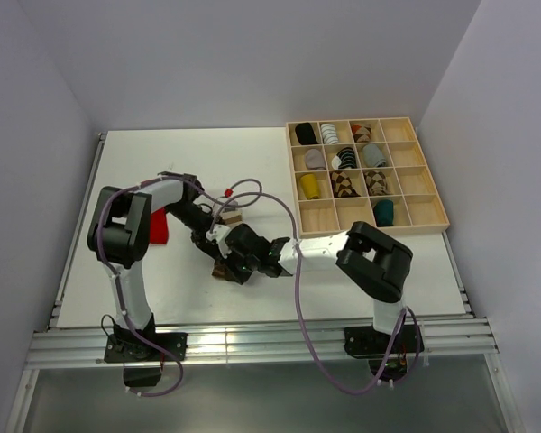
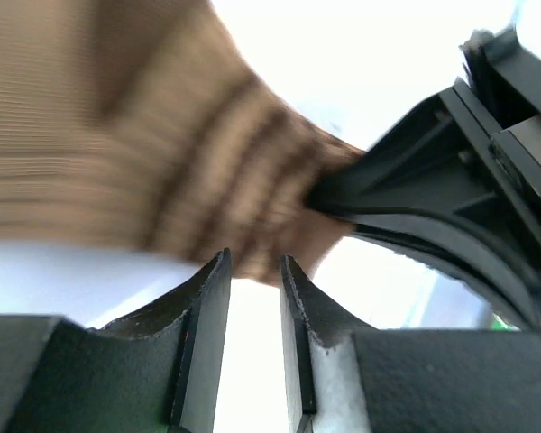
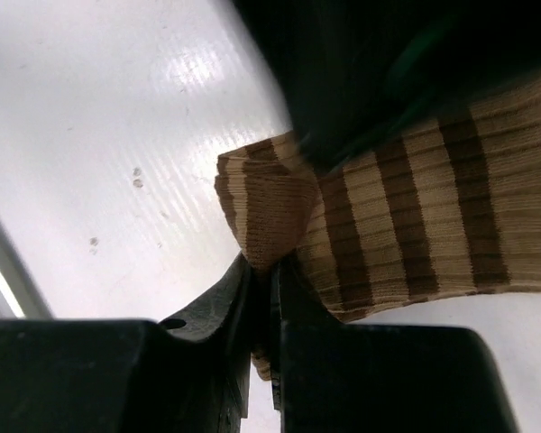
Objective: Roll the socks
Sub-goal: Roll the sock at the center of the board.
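Right tool (image 3: 269, 271) is pinching a fold of the striped sock (image 3: 406, 216) on the worktop (image 3: 117, 135). Left tool (image 2: 255, 263) hovers just beside it, jaws slightly spread.

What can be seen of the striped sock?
The striped sock is soft ribbed knit, cream-tan with dark brown bands. It lies on the white table, one end folded over in layers. The right end effector is shut on that fold; the left end effector stands open beside it.
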`<state>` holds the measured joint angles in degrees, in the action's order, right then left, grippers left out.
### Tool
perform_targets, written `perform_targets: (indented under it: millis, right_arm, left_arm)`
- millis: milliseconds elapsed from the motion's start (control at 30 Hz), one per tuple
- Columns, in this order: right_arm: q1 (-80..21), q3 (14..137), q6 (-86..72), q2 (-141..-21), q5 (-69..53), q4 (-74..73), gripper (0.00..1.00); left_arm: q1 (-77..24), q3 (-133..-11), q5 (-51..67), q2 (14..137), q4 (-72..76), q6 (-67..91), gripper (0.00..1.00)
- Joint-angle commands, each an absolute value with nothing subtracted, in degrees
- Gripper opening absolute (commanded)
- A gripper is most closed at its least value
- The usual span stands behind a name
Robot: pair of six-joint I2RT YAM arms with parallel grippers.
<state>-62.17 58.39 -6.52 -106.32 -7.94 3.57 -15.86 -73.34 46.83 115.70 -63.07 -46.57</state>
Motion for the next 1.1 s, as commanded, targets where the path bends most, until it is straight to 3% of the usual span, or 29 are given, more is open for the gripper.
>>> perform_targets:
  millis: [0,300,567,667,800,1067]
  right_arm:
    - [-60.0,58.0,-9.3,-108.7,-18.3,0.9,0.01]
    - [-51.0,68.4,-13.4,-117.1,-35.7,-9.2,0.01]
    - [-44.5,78.7,-19.1,-126.9,-49.2,-18.1,0.03]
    - [-43.1,81.2,-18.9,-128.6,-50.9,-21.0,0.05]
    - [-42.1,84.5,-18.2,-130.4,-51.0,-24.6,0.05]
    - [-40.7,86.6,-18.5,-132.5,-53.4,-26.3,0.08]
  left_arm:
    - [-12.2,-72.6,47.6,110.4,-53.1,-41.0,0.33]
    - [-1.2,-69.7,50.7,102.2,-44.2,-35.1,0.33]
    - [-2.0,-55.3,40.1,83.2,-30.4,-37.8,0.39]
    - [-7.2,-46.2,30.4,74.7,-21.5,-39.0,0.45]
    - [-22.4,-35.3,13.0,67.2,-11.4,-40.0,0.48]
    - [-35.2,-25.9,4.7,60.4,-4.3,-41.3,0.57]
